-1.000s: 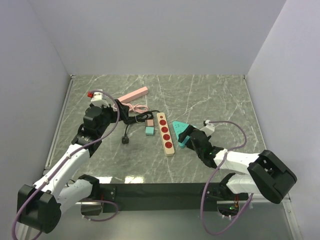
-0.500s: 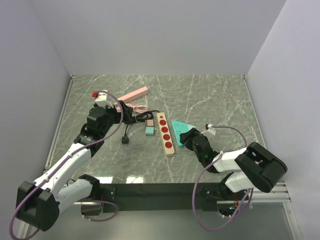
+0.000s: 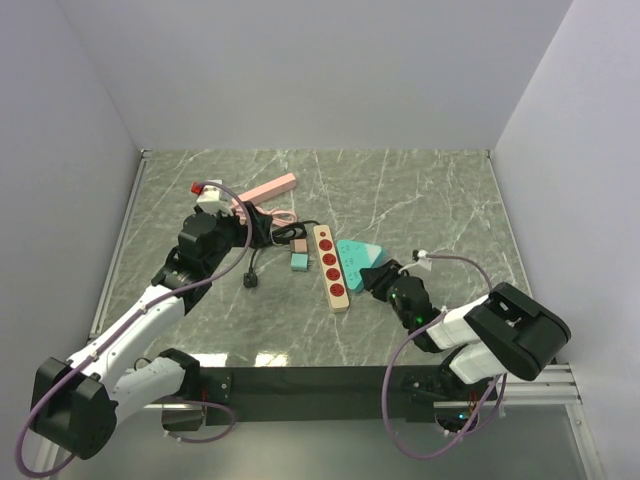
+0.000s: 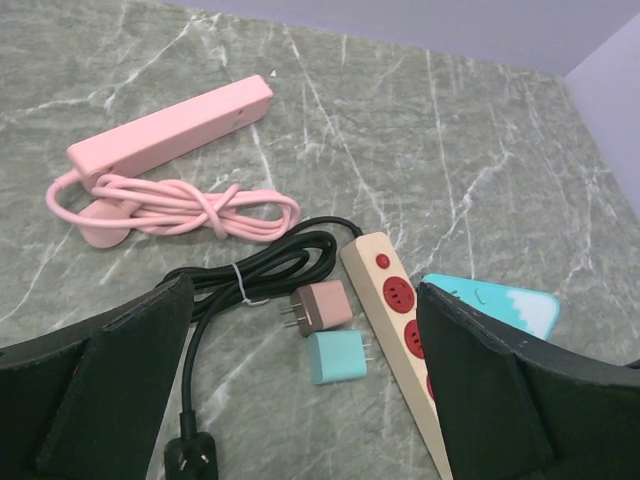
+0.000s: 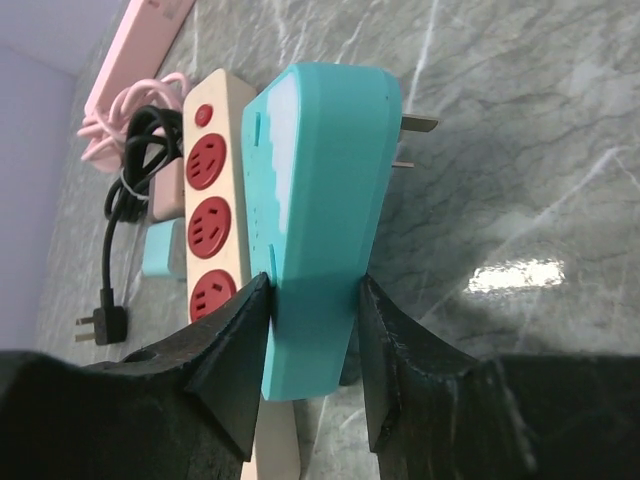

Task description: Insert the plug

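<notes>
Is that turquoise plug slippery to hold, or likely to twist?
The turquoise plug looks like smooth, hard plastic, so probably stiff and somewhat slippery. The right arm's fingers pinch only the end far from its prongs, so it may pivot if pushed against the socket strip.

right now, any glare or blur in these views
Top external: sharp, with pale reflections on the marble table at its near edge. Right wrist: a white glare patch on the marble right of the teal adapter. Left wrist: pink power strip crisp, no glare.
</notes>
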